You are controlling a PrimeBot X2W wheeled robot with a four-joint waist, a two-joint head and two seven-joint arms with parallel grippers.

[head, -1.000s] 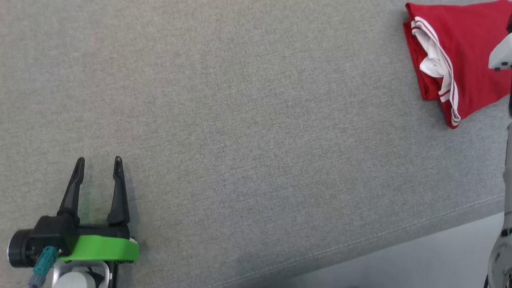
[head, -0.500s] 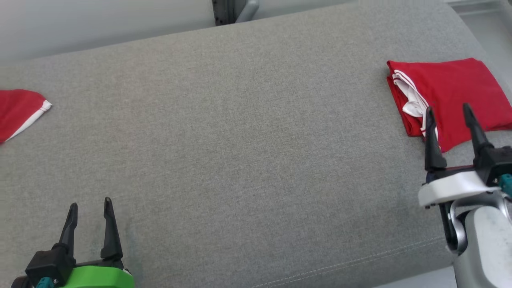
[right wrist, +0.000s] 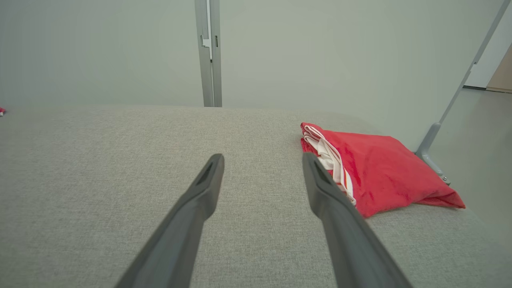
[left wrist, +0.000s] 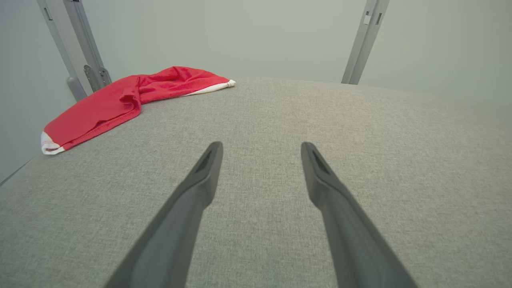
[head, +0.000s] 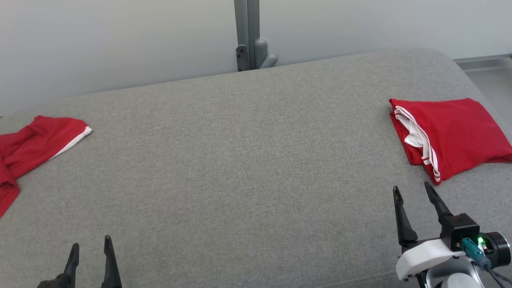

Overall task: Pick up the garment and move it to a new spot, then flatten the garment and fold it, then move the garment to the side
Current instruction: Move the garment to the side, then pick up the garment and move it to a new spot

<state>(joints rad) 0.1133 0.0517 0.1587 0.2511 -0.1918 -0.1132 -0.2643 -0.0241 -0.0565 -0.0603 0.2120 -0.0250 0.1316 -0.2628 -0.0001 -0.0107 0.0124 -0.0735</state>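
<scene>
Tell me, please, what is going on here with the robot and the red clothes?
Nothing is being handled right now. The robot's left gripper and right gripper are both open and empty, near the front edge of the grey padded surface. The folded red garment lies at the right end, just beyond the right gripper. The loose red garment lies crumpled at the left end, not yet picked up.

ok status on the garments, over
Left end effector open, empty. Right end effector open, empty. Folded garment at right, loose garment far left. Nothing in the way.
</scene>
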